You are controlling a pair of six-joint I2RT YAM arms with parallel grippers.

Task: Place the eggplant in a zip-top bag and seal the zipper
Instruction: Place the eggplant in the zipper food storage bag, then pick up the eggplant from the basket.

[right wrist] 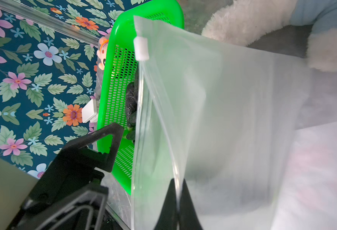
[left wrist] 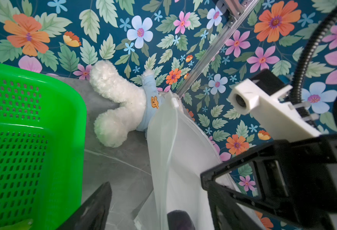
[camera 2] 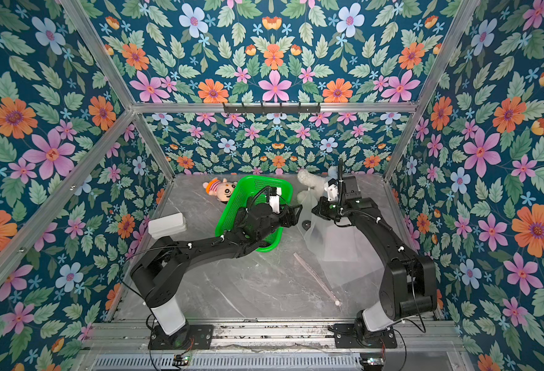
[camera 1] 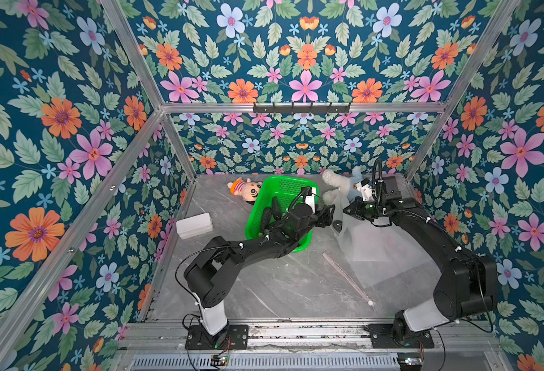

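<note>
Right gripper [right wrist: 177,203] pinches the zip-top bag [right wrist: 233,119] at its mouth. Left gripper [camera 1: 329,216], jaws spread, just beside a dark shape, probably the eggplant [camera 1: 337,225].

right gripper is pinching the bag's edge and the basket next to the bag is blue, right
No, the basket is green, not blue; both top views show it. The rest holds: the right gripper pinches the edge of the zip-top bag, with the basket next to it.
</note>
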